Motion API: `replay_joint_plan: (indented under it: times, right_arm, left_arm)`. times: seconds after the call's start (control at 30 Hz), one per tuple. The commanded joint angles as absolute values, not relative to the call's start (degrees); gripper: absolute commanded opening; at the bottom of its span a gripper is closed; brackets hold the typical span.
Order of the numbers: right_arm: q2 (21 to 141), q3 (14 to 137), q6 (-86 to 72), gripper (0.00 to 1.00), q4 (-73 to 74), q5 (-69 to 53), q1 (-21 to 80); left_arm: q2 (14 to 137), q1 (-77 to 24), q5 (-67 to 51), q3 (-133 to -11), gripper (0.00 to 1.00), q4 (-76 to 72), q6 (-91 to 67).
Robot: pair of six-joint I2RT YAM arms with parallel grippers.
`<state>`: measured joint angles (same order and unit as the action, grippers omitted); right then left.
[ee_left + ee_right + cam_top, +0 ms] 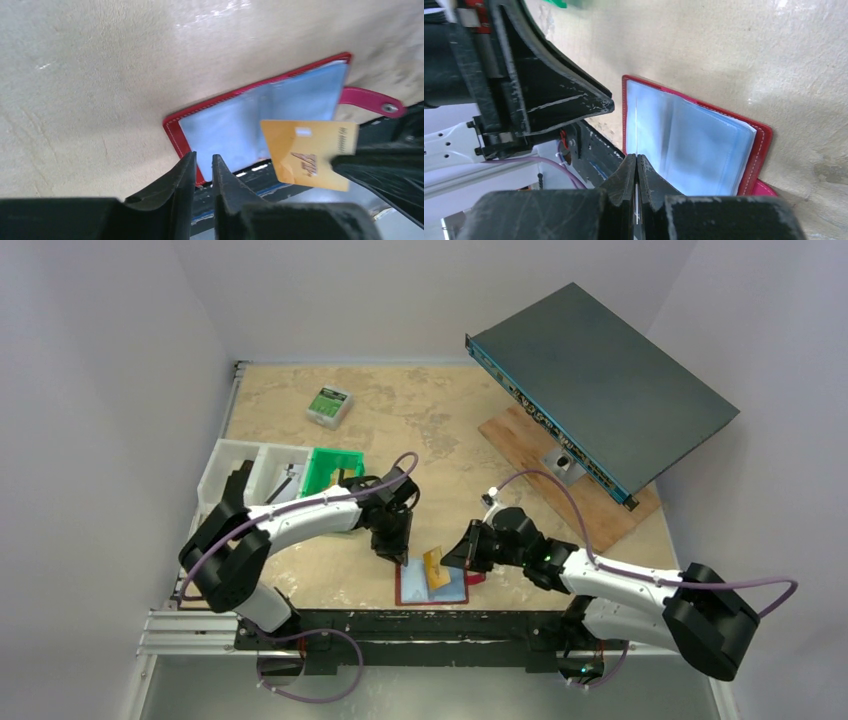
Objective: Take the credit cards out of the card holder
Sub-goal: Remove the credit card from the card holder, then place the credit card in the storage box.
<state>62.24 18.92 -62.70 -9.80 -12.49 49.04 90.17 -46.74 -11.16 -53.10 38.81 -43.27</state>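
enclosure of plain white walls (100, 390) on three sides. table (440, 420): beige mottled top, glossy in patches, with a black rail along the near edge. dark flat metal unit (610, 380), propped at a tilt over a wooden board (520, 440) at the far right. white divided tray (240, 465) at the left edge, with a green bin (330, 468) just beside it. small green-and-white box (329, 405), far left of centre, standing apart. card holder (412, 585): red, lying open and flat at the near edge between the arms, pale blue pockets up, snap tab out to one side. gold credit card (436, 568), raised at a tilt over the holder's right half. right gripper (450, 562): clenched on that card's edge. left gripper (388, 552): fingers drawn almost together with nothing between them, tips at the holder's left edge.
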Motion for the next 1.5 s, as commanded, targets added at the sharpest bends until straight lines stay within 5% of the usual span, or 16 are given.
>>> replay_joint_plan:
  times: [0.0, 0.3, 1.03, 1.17, 1.4, 1.47]
  right_arm:
    - [59.91, 22.82, -62.0, 0.0, -8.27, -11.53, 48.4]
    - [60.64, 23.93, -67.19, 0.0, -18.23, -19.25, 44.59]
    - [67.01, 28.31, -74.29, 0.0, -32.78, -27.47, 42.11]
    - [67.91, 28.32, -74.73, 0.0, -33.89, -27.54, 42.18]
    - [68.58, 28.95, -73.05, 0.0, -32.09, -27.31, 42.17]
    - [68.35, 29.25, -72.19, 0.15, -30.75, -26.91, 42.19]
  left_arm:
    - [82.81, -45.5, -9.74, -56.31, 0.26, 41.21, -41.84]
    - [69.73, -36.24, -26.69, -50.4, 0.45, 33.88, -43.64]
    - [65.08, -28.83, -42.0, -45.12, 0.45, 21.64, -49.49]
    - [65.14, -28.82, -43.15, -44.84, 0.38, 19.65, -50.84]
    - [65.11, -28.83, -43.6, -44.82, 0.0, 18.49, -51.95]
    - [64.82, -28.82, -42.76, -45.11, 0.0, 19.46, -51.37]
